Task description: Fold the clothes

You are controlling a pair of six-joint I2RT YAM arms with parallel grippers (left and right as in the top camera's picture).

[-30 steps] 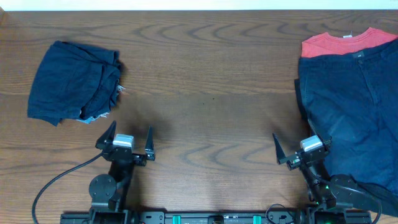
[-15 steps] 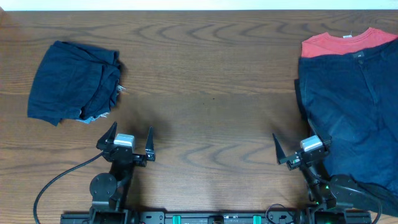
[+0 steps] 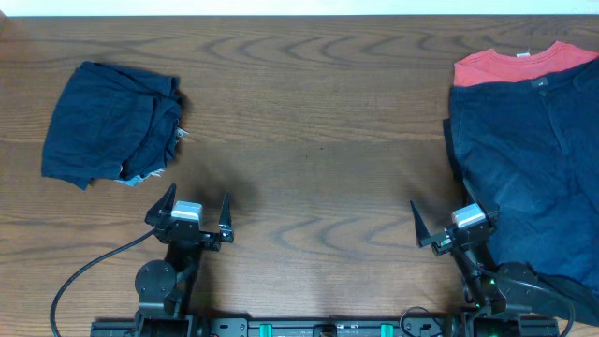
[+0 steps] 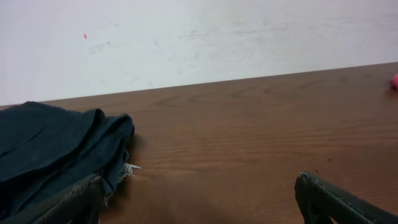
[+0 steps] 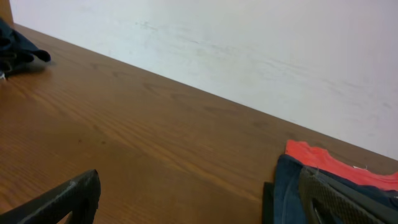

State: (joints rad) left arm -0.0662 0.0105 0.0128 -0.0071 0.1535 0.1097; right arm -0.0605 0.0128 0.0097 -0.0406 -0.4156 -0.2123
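A folded pile of dark navy shorts [image 3: 108,122] lies at the table's left, with a frayed light-blue denim edge [image 3: 178,136] peeking out on its right; the pile also shows in the left wrist view [image 4: 56,149]. At the right, spread dark navy shorts [image 3: 533,159] lie over a red T-shirt [image 3: 524,64], both seen in the right wrist view, shorts [image 5: 283,193] and T-shirt [image 5: 329,165]. My left gripper [image 3: 195,208] is open and empty, below the folded pile. My right gripper [image 3: 447,223] is open and empty, at the left edge of the spread shorts.
The brown wooden table [image 3: 318,140] runs between the two piles. A black cable [image 3: 89,271] loops at the front left by the left arm's base. A pale wall [image 4: 199,37] stands behind the table's far edge.
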